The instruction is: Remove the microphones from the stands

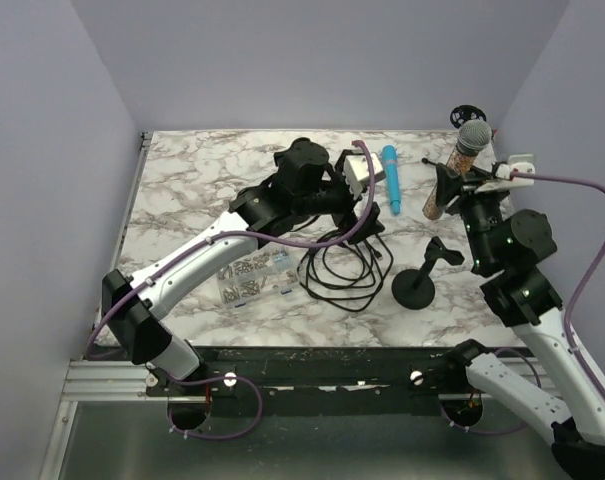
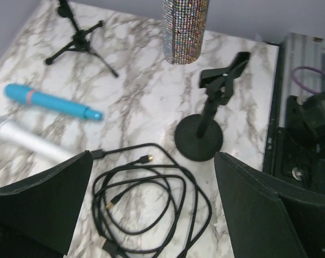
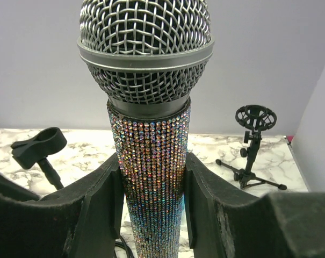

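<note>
- While the right tool (image 3: 152,177) sits clamped on the glittery microphone (image 3: 150,123), it holds it upright above the surface (image 1: 202,180), apart from the round-based stand (image 1: 418,283).
- Left tool (image 2: 152,161), jaws apart, hovers over a coiled cable (image 2: 151,209).

The microphone (image 3: 151,177) has a body of glittering multicolour studs in neat rows and a silver-grey mesh head. The stand (image 1: 417,285) is black throughout. The table (image 1: 202,180) is white marble pattern with grey-brown veins. A second microphone (image 2: 52,102) is bright blue with a pink band, and a third microphone (image 2: 28,141) is white. The coiled cable (image 2: 151,207) is black. The walls (image 1: 312,60) are pale lilac.
</note>
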`<action>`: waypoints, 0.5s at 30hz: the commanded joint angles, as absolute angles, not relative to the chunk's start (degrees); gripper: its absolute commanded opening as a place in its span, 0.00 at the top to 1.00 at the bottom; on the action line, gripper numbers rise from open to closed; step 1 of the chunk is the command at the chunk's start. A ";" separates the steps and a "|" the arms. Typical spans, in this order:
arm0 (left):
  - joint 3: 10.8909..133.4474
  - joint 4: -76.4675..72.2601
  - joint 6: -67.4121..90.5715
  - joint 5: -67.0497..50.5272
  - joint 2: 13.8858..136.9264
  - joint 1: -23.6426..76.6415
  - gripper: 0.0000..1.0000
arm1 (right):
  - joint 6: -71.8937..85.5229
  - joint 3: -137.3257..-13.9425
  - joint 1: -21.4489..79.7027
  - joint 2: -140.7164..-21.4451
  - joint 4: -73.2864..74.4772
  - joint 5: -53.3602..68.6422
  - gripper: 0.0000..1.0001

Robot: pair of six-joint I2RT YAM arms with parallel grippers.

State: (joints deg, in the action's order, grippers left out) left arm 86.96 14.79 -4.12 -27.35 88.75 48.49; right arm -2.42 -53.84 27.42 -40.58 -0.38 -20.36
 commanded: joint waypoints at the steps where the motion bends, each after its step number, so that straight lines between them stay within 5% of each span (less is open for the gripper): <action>1: 92.77 30.48 -5.85 -9.22 85.67 48.55 0.01 | 1.58 -58.87 27.69 -47.03 -2.71 -24.67 0.99; 15: 80.24 28.79 -9.59 5.99 69.72 44.65 0.02 | 5.30 -68.61 27.69 -72.76 -1.88 -27.91 0.99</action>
State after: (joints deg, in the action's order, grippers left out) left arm 84.64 31.07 -7.11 -1.15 74.96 45.47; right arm 4.58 -64.66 27.42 -67.42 -0.30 -24.93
